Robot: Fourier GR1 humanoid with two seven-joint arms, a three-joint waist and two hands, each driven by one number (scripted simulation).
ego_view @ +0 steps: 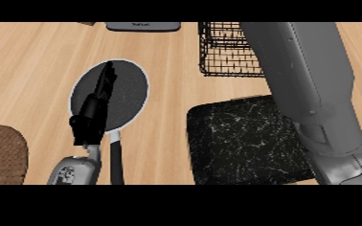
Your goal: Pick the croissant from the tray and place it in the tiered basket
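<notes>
**Surfaces and finishes**

Counter [42, 62]: pale wood, visible grain, matt. Tiered basket [226, 52]: thin black wire mesh. Tray [240, 143]: black, marbled with fine white veins, stone-like. Pan [127, 96]: dark speckled matt inside, pale rim. Right forearm [311, 76]: smooth grey, soft sheen. Left hand [92, 115]: matt black.

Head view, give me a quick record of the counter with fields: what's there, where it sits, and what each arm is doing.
tray: black speckled tray, lower centre-right, no croissant visible on it
tiered basket: black wire basket, top centre-right, partly behind the right forearm
pan: dark round pan, centre-left, handle toward the lower edge
left hand: left hand, fingers straight, over the pan
right hand: not visible; only the right forearm shows, reaching toward the basket
croissant: not visible
</notes>
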